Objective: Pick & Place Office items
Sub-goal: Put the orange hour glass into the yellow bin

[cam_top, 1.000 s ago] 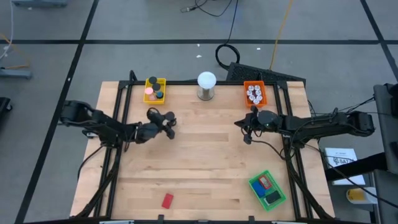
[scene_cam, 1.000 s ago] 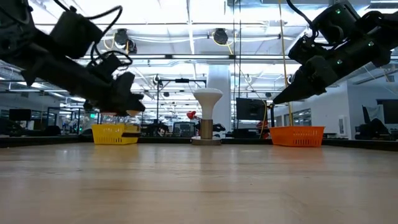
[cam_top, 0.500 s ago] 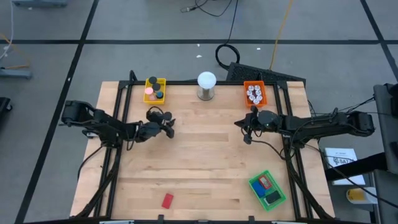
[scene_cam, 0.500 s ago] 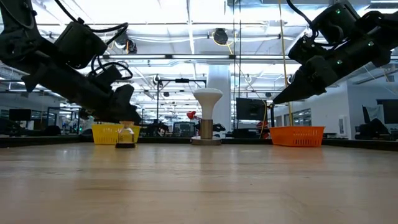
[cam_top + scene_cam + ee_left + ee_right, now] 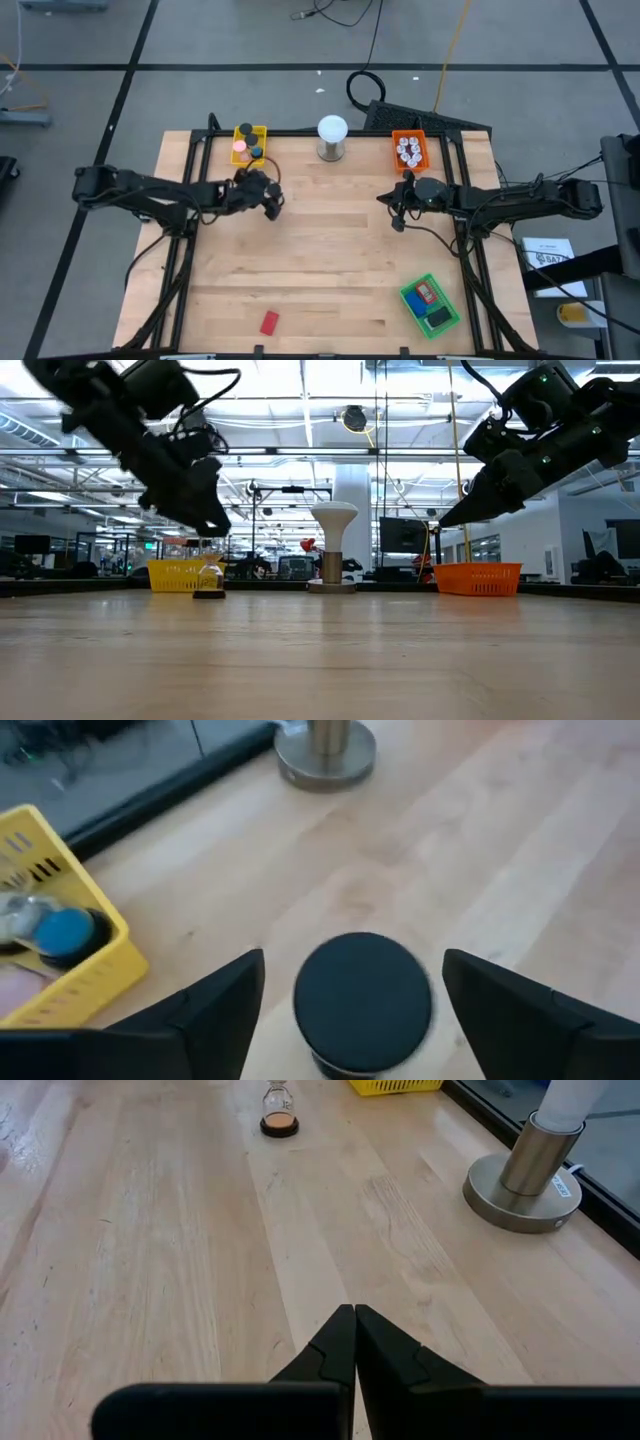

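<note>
Between the spread fingers of the left gripper (image 5: 350,1010) sits a black round piece (image 5: 363,1003), seen from above with clear wood on both sides of it, so the jaws touch nothing. A second ago the same gripper hung in nearly the same place, with its jaws narrower; since then they have spread wide. In the low view the piece (image 5: 208,582) stands upright on the table (image 5: 330,250) just in front of that tray, under the raised left gripper (image 5: 205,520). It looks let go onto the wood beside the tray, not into it, so I judge this placement unfinished or missed: the piece will likely need picking up again. The tray already holds black, pink and blue round bits. Farther off, the right gripper (image 5: 398,208) hangs pinched together near the orange tray (image 5: 409,150), as it did a second ago. One red block (image 5: 269,322) lies alone at the near edge, well apart from the green tray (image 5: 431,305).
</note>
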You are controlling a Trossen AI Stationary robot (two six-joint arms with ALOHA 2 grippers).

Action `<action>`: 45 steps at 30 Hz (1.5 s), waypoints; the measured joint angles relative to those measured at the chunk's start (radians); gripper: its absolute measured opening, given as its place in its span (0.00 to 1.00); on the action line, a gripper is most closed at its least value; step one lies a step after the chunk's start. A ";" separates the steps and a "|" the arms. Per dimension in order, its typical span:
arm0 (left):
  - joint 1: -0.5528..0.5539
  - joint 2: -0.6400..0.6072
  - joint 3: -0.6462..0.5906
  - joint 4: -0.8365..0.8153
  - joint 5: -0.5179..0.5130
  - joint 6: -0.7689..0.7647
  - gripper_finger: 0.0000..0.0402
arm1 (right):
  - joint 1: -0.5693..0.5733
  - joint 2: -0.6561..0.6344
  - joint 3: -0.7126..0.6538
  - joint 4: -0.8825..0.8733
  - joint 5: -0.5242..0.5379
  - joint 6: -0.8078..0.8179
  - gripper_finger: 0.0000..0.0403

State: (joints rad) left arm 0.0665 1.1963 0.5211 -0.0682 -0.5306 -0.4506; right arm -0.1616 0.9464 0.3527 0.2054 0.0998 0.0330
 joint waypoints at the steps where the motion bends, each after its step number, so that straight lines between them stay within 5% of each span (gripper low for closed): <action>1: 0.010 -0.001 0.037 -0.063 0.028 0.000 0.79 | 0.000 0.000 0.000 0.000 0.000 0.000 0.00; 8: 0.091 0.091 0.237 -0.411 0.156 0.002 0.81 | 0.000 0.000 0.000 0.001 0.000 0.000 0.00; 16: 0.153 0.242 0.316 -0.457 0.296 0.070 0.80 | 0.000 0.000 0.000 0.000 0.000 -0.002 0.00; 24: 0.154 0.225 0.326 -0.481 0.292 0.079 0.53 | 0.000 0.000 0.000 0.000 0.000 -0.011 0.00; 28: 0.180 0.192 0.340 -0.541 0.258 0.082 0.52 | 0.000 0.000 0.000 0.000 0.000 -0.011 0.00; 35: 0.370 0.157 0.564 -0.663 0.241 0.168 0.52 | 0.000 0.000 0.000 0.007 0.000 -0.015 0.00; 45: 0.684 0.294 0.798 -0.691 0.307 0.354 0.52 | 0.000 0.000 0.000 0.007 0.000 -0.019 0.00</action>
State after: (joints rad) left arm 0.7508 1.4905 1.3186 -0.7597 -0.2235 -0.0964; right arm -0.1619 0.9463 0.3527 0.2123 0.0998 0.0141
